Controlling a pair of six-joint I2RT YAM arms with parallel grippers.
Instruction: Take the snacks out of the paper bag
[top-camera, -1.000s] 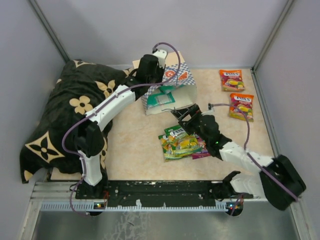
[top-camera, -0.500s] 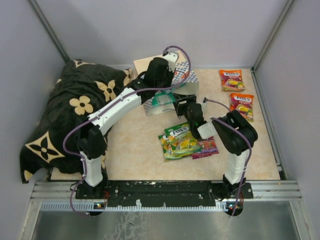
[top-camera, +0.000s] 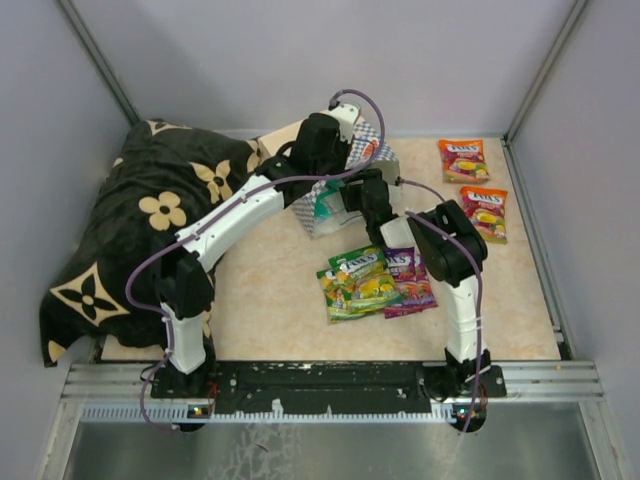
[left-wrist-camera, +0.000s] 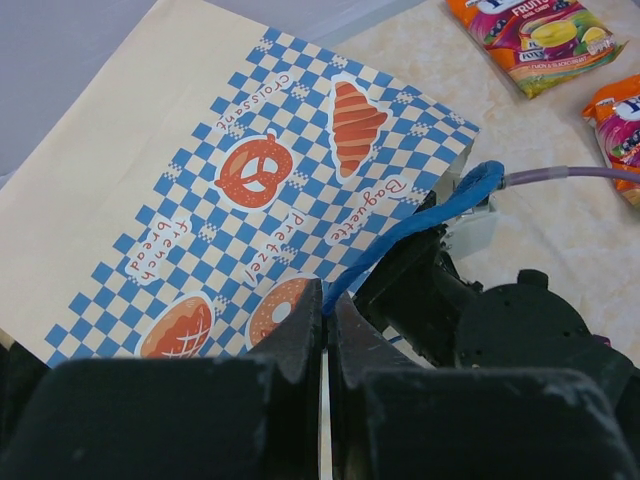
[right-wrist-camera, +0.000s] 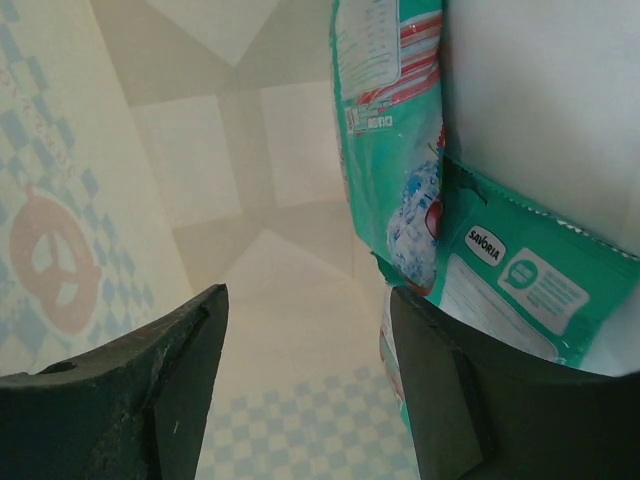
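The paper bag (top-camera: 368, 150) lies tipped on the table with its mouth toward the near side; its checkered side fills the left wrist view (left-wrist-camera: 250, 170). My left gripper (top-camera: 322, 140) is shut on the bag's blue cord handle (left-wrist-camera: 420, 225), pinched between the jaws (left-wrist-camera: 325, 300). My right gripper (top-camera: 340, 205) is open and reaches inside the bag (right-wrist-camera: 150, 180). Two teal snack packets (right-wrist-camera: 400, 150) (right-wrist-camera: 520, 290) lie against its right finger, not gripped. Several packets are piled in front of the bag (top-camera: 372, 280). Two orange packets (top-camera: 463, 160) (top-camera: 484, 212) lie at the right.
A black flower-patterned cushion (top-camera: 150, 230) fills the left side of the table. Grey walls close the back and sides. The right arm's forearm (top-camera: 445, 250) bends to the right of the packet pile. The orange packets also show in the left wrist view (left-wrist-camera: 540, 30).
My right gripper has swung from over the packet pile down and forward into the bag's mouth. My left gripper has shifted slightly right, holding the handle; the bag has tilted.
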